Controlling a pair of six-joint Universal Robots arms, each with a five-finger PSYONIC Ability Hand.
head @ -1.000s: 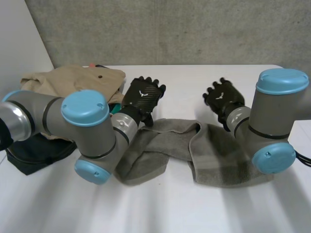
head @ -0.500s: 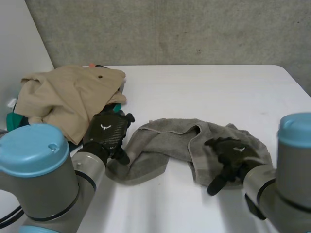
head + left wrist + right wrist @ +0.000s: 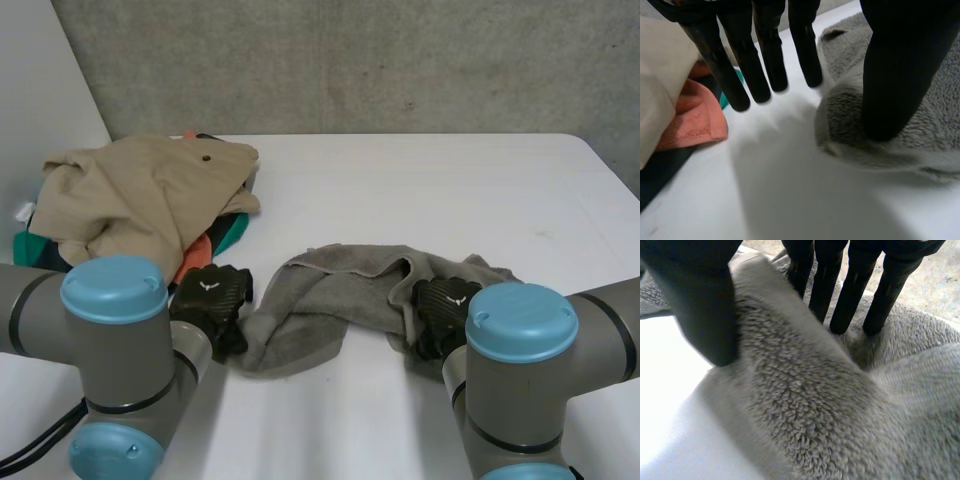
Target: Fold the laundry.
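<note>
A crumpled grey towel [image 3: 330, 290] lies across the middle of the white table [image 3: 420, 190]. My left hand [image 3: 212, 296] is at its left end. In the left wrist view the fingers [image 3: 765, 65] reach straight down to bare table beside the towel [image 3: 920, 130], and the thumb presses on the towel's corner. My right hand [image 3: 445, 305] sits on the towel's right part near its front edge. In the right wrist view a raised fold of towel [image 3: 805, 405] stands between the thumb [image 3: 700, 305] and the straight fingers [image 3: 855, 285], both pressed into it.
A heap of laundry lies at the back left: a beige garment [image 3: 150, 190] over orange [image 3: 690, 120] and green cloth, close to my left hand. A grey wall [image 3: 350, 60] runs behind the table. Bare table spreads behind and right of the towel.
Both hands came back from beyond the towel and dropped onto its near ends. The fingers and thumbs have drawn closer, the right ones onto a fold of towel.
</note>
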